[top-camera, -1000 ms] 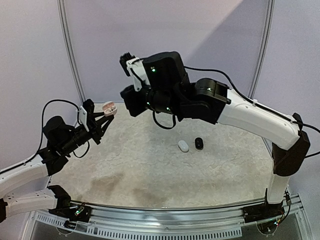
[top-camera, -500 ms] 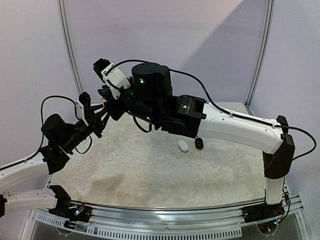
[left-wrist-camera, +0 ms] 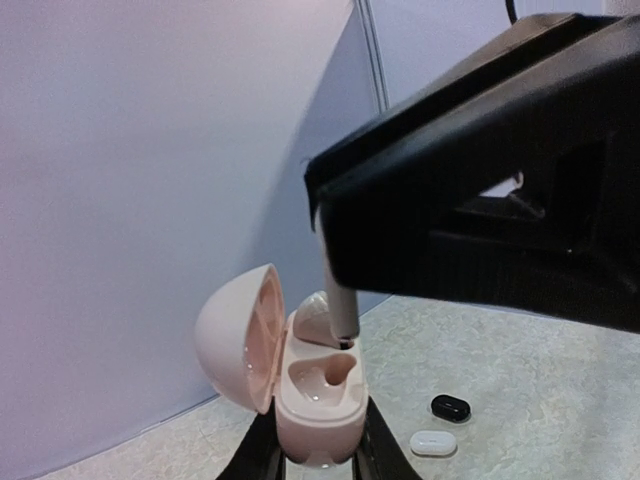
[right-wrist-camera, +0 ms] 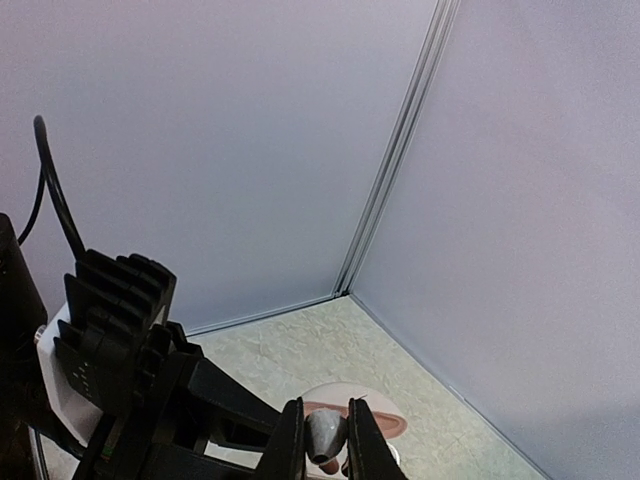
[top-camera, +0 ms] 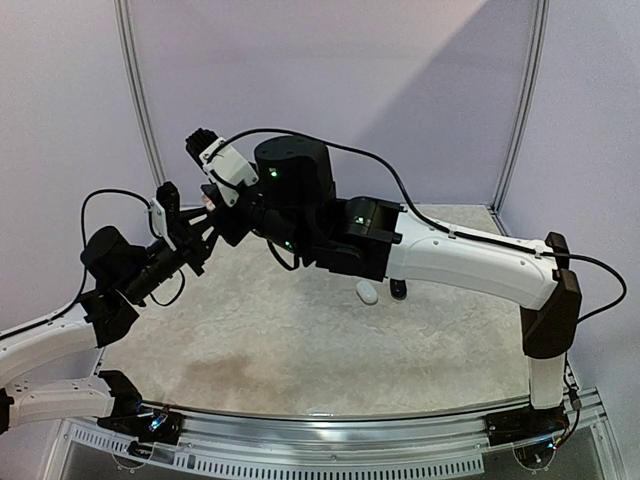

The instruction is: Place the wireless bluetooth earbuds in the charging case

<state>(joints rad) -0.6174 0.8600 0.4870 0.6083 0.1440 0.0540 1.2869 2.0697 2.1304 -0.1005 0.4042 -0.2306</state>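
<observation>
Since a second ago the right arm has swung from mid-frame to the upper left, bringing the right gripper [right-wrist-camera: 327, 450] over the left gripper [left-wrist-camera: 322, 456]. A pale speckled table [top-camera: 300, 340] sits between lilac walls [top-camera: 350, 80]. The left gripper clamps a pink charging case [left-wrist-camera: 318, 405] upright, lid hinged open leftward, sockets facing up. The right gripper pinches a pale earbud [right-wrist-camera: 323, 435], long axis near vertical, at the far socket; whether it is seated is unclear. A black case [left-wrist-camera: 450, 407] and a white case [left-wrist-camera: 433, 442] lie lower right.
</observation>
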